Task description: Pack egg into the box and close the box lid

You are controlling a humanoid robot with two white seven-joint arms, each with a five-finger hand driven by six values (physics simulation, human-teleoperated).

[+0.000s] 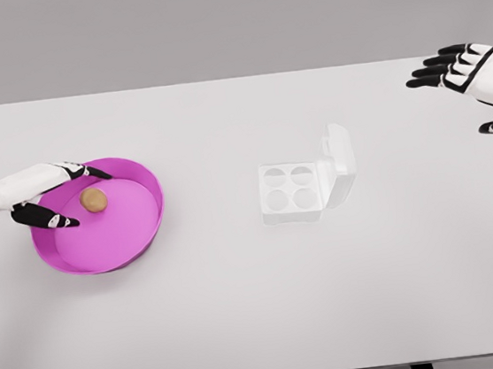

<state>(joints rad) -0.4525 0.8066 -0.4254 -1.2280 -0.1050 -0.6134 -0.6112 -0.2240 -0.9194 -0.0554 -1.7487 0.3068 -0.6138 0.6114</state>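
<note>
Reaching into pink bowl (130, 175): left hand (52, 193), fingers spread, gripping nothing. Egg (94, 199): brown, lying between thumb and forefinger tips, contact unclear. Box (304, 182): white, four empty cups, lid raised. Right hand (471, 79): fingers extended, empty, beyond box.

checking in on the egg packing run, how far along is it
Nothing is packed yet. The egg sits in the pink bowl, and all four cups of the white egg box are empty, its lid open. In hand: the left hand is at the egg, fingers spread either side, not closed on it. The right hand hovers open at the far right. Left: grasp, carry, place, close the lid.
</note>
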